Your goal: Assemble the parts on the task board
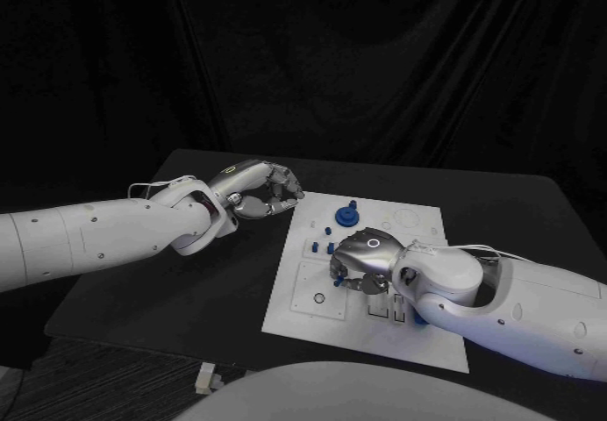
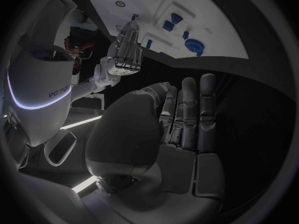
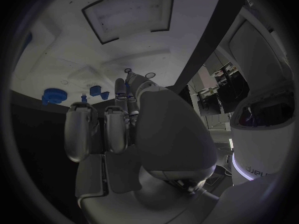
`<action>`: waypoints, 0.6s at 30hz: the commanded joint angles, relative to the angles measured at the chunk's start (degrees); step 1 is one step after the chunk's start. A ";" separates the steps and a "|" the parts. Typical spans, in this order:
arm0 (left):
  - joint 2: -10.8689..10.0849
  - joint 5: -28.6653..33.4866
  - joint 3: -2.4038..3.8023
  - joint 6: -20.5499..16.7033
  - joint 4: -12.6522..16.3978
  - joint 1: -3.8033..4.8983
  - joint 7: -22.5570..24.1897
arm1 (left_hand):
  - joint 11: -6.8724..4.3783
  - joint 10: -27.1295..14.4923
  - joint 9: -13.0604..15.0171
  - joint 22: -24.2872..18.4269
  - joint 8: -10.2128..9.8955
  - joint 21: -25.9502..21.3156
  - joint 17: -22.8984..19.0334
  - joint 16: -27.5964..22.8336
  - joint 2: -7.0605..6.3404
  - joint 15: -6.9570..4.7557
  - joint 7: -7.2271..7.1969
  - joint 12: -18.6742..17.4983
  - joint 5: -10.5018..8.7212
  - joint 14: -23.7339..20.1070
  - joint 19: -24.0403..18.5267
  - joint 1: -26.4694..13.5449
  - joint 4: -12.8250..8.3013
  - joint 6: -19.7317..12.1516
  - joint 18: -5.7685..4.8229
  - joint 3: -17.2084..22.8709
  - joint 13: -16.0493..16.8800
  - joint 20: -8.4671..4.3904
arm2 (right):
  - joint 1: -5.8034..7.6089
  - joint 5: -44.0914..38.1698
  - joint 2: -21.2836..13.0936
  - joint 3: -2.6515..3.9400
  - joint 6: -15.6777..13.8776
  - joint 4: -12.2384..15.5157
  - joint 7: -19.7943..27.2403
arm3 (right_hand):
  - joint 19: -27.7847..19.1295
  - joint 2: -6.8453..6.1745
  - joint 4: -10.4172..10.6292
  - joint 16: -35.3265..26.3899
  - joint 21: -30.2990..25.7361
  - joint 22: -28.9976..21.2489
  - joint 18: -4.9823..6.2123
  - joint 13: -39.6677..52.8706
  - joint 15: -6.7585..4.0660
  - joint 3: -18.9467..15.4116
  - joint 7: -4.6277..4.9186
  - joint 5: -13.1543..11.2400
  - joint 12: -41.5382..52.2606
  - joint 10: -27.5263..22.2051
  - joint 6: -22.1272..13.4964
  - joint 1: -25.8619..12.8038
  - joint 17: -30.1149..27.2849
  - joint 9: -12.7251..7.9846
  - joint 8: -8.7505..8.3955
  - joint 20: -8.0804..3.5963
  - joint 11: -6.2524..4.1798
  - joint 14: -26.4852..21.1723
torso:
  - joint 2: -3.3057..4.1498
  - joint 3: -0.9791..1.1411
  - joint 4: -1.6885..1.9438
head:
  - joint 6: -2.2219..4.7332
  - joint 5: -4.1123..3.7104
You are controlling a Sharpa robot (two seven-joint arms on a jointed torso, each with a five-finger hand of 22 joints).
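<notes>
The right silver many-fingered hand (image 1: 360,263) hovers low over the white plastic task board (image 1: 424,346), fingers curled downward; whether they pinch a part I cannot tell. Just beyond its fingertips stand four small blue plastic parts (image 1: 346,214), probably awaiting seating. Farther off, the left silver hand (image 1: 260,189) waits off-board, fingers loosely curled on nothing.

Head camera looks down; both wrist cameras seemingly share the task board (image 1: 380,338).

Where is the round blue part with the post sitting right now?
In the head view the round blue part stands on the task board near its far edge, just beyond the right hand and right of the left hand.
</notes>
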 commanded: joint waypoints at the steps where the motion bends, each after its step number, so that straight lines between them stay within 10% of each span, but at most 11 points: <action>1: 0.14 0.15 0.06 0.20 0.11 -0.12 0.44 | -0.07 0.32 0.07 2.41 0.10 0.05 -0.03 -0.33 0.12 0.31 -0.03 -0.37 -0.04 0.07 -0.33 0.54 -0.30 0.12 0.24 -0.17 -0.05 -0.05 | -0.16 -2.95 0.17 0.04 -0.03 0.01 -1.47 | 0.77 0.11 -0.31 -0.23 -0.20 11.78 -0.20 -0.04 0.38 0.14 -0.01 0.22 -0.24 0.40 0.11 -0.62 -0.07 0.09 -0.06 0.45 -0.06 2.37 | 0.00 0.00 0.01 | -0.01 -0.01; 18: 0.23 0.15 0.06 0.27 0.06 -0.23 0.45 | -0.06 0.36 0.08 2.42 0.11 0.20 -0.05 -0.34 0.20 0.32 -0.02 -0.40 -0.04 0.09 -0.34 0.59 -0.31 0.12 0.23 -0.21 -0.15 -0.05 | -0.51 -6.58 1.03 0.04 -0.47 -0.07 -1.07 | 0.89 0.04 -0.75 -0.24 0.05 11.86 -0.24 0.07 0.18 0.03 -0.18 0.52 0.03 1.07 0.26 -0.67 -0.08 0.12 -0.10 0.41 -0.30 2.36 | 0.01 0.01 -0.01 | -0.01 0.13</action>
